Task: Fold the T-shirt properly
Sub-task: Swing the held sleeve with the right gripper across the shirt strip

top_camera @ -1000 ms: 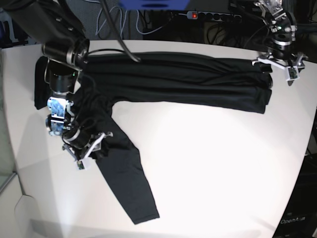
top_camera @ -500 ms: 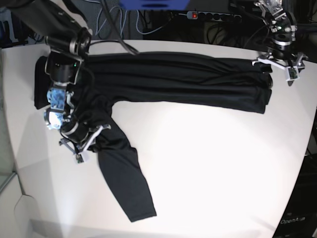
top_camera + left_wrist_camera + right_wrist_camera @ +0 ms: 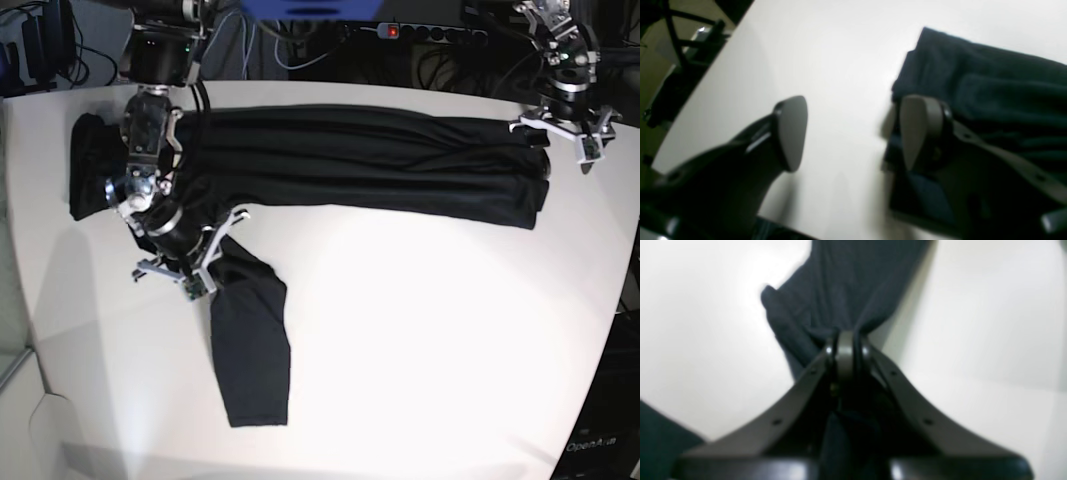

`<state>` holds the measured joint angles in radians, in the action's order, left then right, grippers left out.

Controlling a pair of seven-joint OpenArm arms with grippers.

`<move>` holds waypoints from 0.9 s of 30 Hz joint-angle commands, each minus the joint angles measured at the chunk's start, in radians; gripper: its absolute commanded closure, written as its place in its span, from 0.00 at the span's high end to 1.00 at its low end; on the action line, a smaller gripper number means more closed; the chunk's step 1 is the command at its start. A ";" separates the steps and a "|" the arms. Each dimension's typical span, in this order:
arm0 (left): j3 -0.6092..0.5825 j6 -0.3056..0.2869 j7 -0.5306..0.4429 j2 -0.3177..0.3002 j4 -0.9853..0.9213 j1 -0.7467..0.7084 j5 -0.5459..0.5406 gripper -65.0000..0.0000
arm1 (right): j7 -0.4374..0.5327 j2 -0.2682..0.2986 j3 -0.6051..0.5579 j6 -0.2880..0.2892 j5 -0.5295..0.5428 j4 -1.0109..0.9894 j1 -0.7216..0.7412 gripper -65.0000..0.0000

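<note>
Now my right claw [image 3: 845, 350] pinches the T-shirt [image 3: 360, 165] sleeve, left claw [image 3: 853, 133] gaping empty; thin fabric could slip free mid-fold

The right end effector [image 3: 845, 350] is clamped tight, its arm reaching down at the base view's left. The left end effector [image 3: 853, 133] hangs with jaws spread wide at the far right.

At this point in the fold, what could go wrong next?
The right hand is shut on only a small bunch of the T-shirt sleeve, so the thin fabric may slip out or fold crooked. The left hand stands open beside the stacked hem end, holding nothing, so a pull could drag the body along the table.
</note>
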<state>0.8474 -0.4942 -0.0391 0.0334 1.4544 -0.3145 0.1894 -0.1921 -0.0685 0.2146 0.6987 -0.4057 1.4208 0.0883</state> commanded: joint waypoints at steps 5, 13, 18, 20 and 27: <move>0.002 0.004 -0.029 -0.011 0.015 0.004 -0.015 0.65 | 0.027 -0.030 -0.083 -0.001 0.020 0.177 -0.084 0.00; -0.003 0.004 -0.031 -0.011 0.015 0.004 -0.015 0.65 | -0.100 -0.064 -0.223 -0.001 0.021 0.366 -0.193 0.00; -0.004 0.004 -0.031 -0.011 0.015 0.004 -0.015 0.65 | -0.166 -0.069 -0.312 -0.001 0.020 0.464 -0.243 0.00; -0.004 0.004 -0.031 -0.011 0.015 0.004 -0.015 0.65 | -0.195 -0.072 -0.337 -0.001 0.020 0.487 -0.253 0.00; -0.004 0.004 -0.031 -0.013 0.015 0.005 -0.015 0.65 | -0.209 -0.083 -0.378 -0.001 0.020 0.498 -0.316 0.00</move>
<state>0.8417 -0.4938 -0.0395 0.0307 1.4544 -0.3145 0.1890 -0.4301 -0.1394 -0.1574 0.7025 -0.3962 1.9011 -0.2378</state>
